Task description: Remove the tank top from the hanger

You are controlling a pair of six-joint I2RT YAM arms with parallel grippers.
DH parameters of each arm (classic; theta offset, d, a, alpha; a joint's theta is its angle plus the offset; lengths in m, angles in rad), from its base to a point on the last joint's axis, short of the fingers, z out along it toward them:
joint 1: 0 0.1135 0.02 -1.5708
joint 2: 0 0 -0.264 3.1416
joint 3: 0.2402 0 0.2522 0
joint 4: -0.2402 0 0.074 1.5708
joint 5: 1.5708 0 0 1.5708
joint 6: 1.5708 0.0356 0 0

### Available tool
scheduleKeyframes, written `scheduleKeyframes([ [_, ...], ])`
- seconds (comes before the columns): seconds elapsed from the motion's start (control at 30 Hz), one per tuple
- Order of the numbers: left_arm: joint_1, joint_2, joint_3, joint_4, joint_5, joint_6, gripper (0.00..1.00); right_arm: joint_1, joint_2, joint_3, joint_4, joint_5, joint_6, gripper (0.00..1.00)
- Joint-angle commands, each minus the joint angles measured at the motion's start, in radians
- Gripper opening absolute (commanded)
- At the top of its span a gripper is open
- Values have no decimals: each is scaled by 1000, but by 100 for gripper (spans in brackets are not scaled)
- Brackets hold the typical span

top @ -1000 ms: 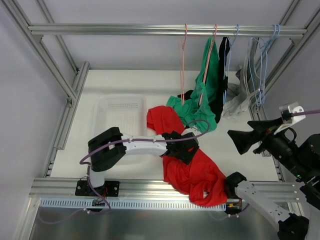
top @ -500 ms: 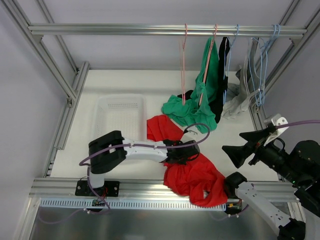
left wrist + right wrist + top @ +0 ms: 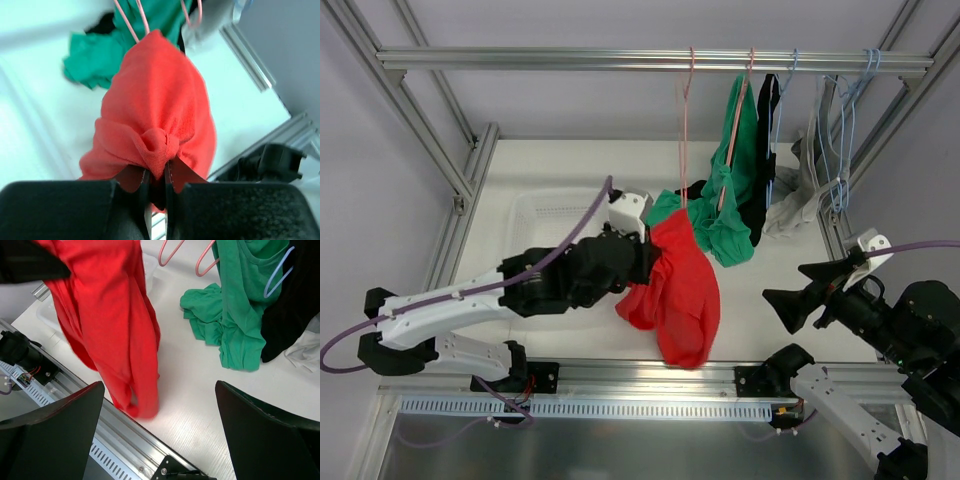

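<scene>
Top external view shows a metal rail [image 3: 650, 60] running left to right across the far side, above a white tabletop [image 3: 570, 165]. A white basket [image 3: 535, 215] sits on the left part of the tabletop.

The red tank top [image 3: 682, 285] hangs lifted in the middle of the scene. Its long axis runs from a far end just under the pink hanger [image 3: 685, 130] down to a loose hem near the front edge of the tabletop. To its right a green garment [image 3: 725, 215] drapes from the next hanger and trails onto the tabletop.

The left claw [image 3: 157, 180] is the one on the job. Its jaws are drawn narrow and pinch a bunched fold of red cloth, and the rest of the tank top falls away from it toward the near side and the right. In the left wrist view the top of the red cloth meets the lower loop of the pink hanger, and I cannot tell whether a strap is caught there or only lies in front of it.

The right claw [image 3: 160, 390] stands wide and holds nothing, well apart to the right of the tank top.

I judge that the coming move turns on this: the hanger lies far and right of the left claw and the basket lies to its left, so a pull leftward and nearward should draw the cloth off the wire
</scene>
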Motion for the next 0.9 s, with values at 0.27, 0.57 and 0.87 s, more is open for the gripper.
scheduleKeyframes([
  [0.27,347,-17,468,-239,-34,238,0,-3,-2,44,79,-2,-6,100],
  [0.57,551,15,547,-261,29,255,0,-3,7,27,103,-9,-3,99],
  [0.87,669,-126,185,-260,71,66,0,-3,12,-14,129,-29,3,99],
])
